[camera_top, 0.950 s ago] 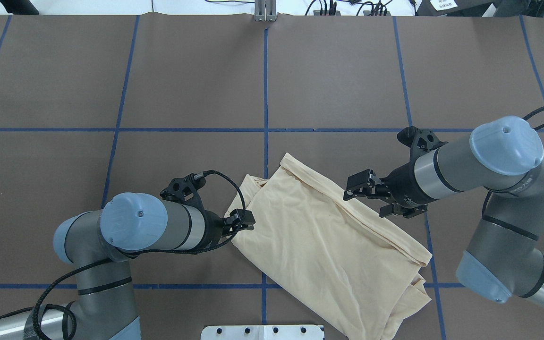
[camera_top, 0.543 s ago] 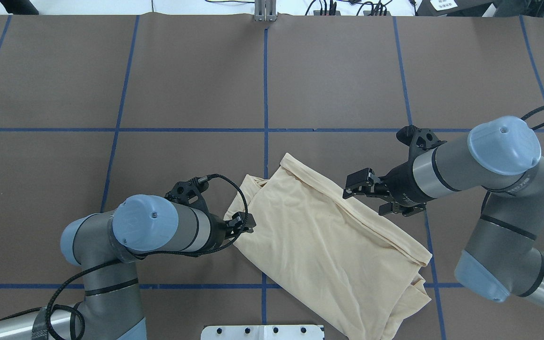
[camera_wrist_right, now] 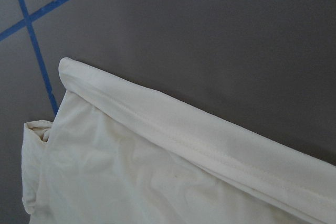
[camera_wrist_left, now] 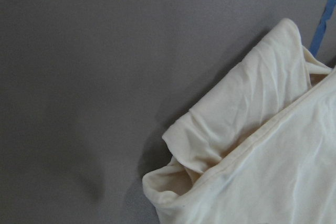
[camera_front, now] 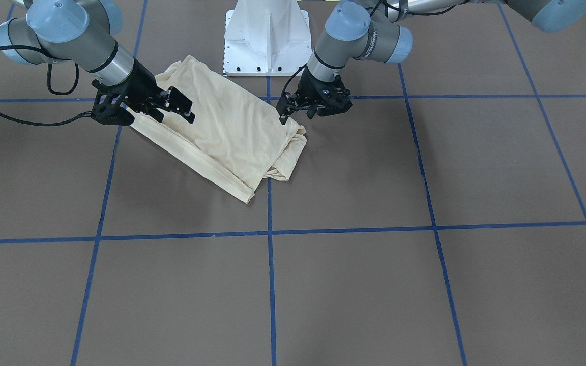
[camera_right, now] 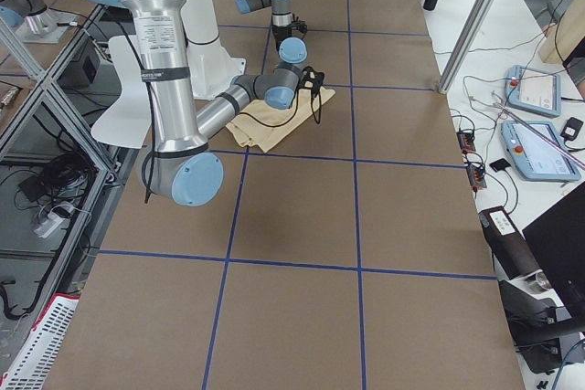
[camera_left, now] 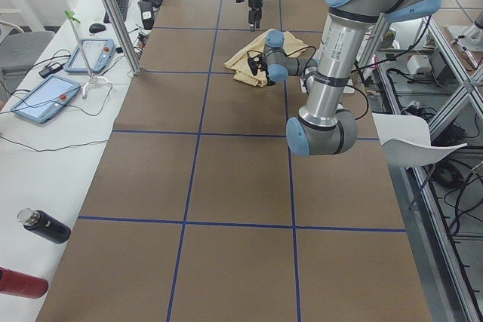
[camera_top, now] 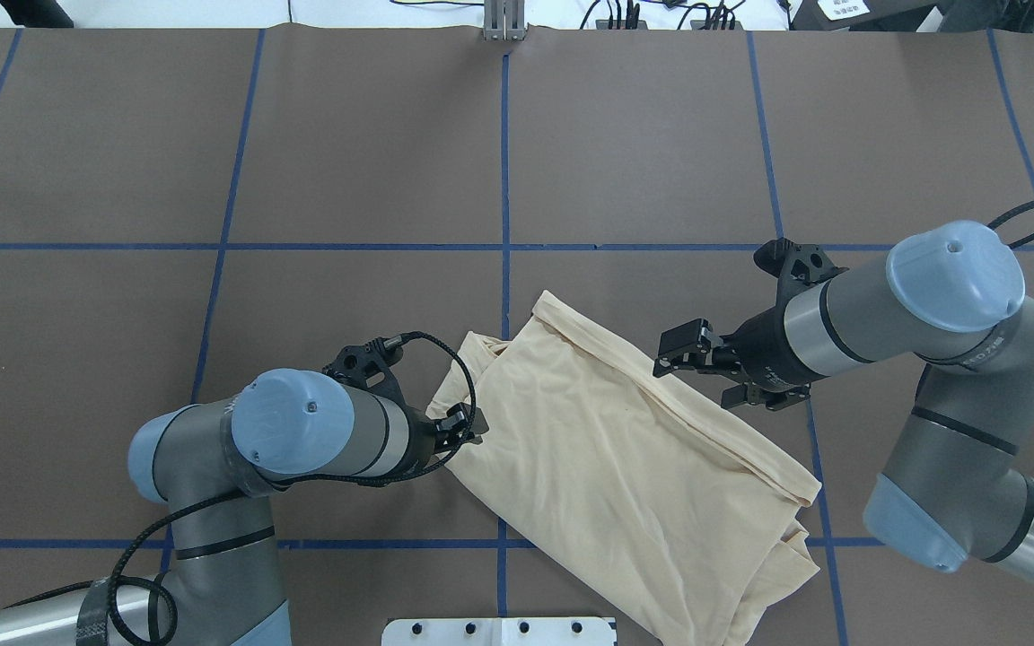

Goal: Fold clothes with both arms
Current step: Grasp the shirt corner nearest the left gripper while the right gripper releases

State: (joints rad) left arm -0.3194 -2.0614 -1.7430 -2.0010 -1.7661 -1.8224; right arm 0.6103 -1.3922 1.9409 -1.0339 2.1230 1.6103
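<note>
1. The left pincer (camera_top: 461,423) sits low against the shirt's 9 o'clock edge, beside the bunched corner. The left wrist view shows that corner as a rolled-over hem. I judge it is placed there to take the corner for the next fold. Its jaws are spread wide.
2. The cream-yellow shirt (camera_top: 607,458) lies on the brown tabletop (camera_top: 346,161) toward 6 o'clock in the overhead view, just ahead of the white pedestal base (camera_top: 499,631). It is already doubled into a long slab running from 11 o'clock to 5 o'clock, crossing a blue tape line (camera_top: 504,179).
3. The right pincer (camera_top: 716,372) is released, jaws spread and grasping nothing. It is poised over the stitched hem on the shirt's 2 o'clock edge, probably lined up to pinch it.
4. No writing can be read. The shirt shows only plain cloth, with no print or label facing up, and the lettering on the right arm (camera_top: 988,354) is too small to read.
</note>
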